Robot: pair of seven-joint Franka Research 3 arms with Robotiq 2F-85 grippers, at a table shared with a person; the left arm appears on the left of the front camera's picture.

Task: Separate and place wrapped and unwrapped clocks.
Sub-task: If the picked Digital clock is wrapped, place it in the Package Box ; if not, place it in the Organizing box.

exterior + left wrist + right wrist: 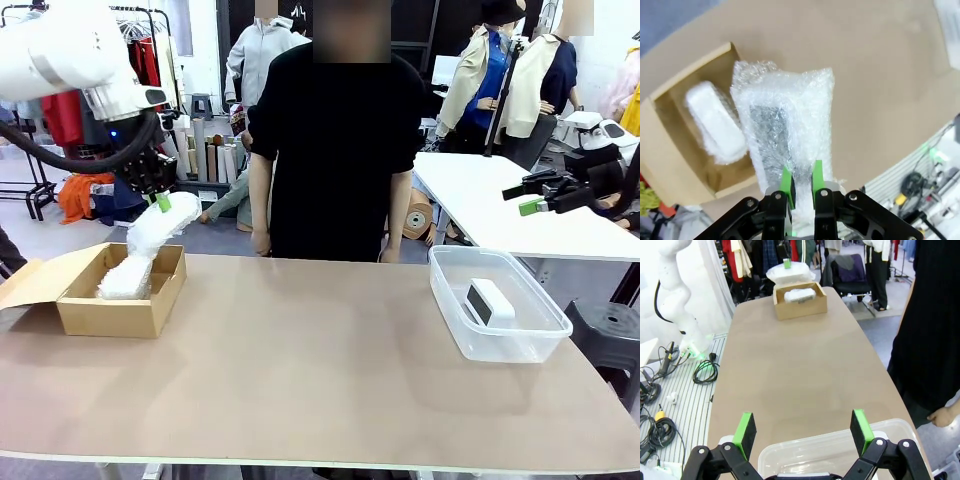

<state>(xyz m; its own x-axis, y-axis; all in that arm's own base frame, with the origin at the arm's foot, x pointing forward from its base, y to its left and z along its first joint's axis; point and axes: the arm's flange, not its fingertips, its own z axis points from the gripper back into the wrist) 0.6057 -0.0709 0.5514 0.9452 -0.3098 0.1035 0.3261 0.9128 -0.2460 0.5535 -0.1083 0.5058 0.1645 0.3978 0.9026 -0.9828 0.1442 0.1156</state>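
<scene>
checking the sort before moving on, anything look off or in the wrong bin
Nothing stands out. The bare clock lies in the clear tub; one wrapped bundle sits in the cardboard box, another hangs in the left gripper above it.

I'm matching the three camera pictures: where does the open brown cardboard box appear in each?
Front view: the brown cardboard box sits at the table's left.
Left wrist view: left side, beside the bubble-wrapped bundle gripped by the left gripper.
Right wrist view: top centre, at the table's far end.
Shared landmark: the white wrapped bundle lying inside.

table (300, 370): tan | left: open cardboard box (120, 305) | right: clear plastic tub (500, 340)
</scene>
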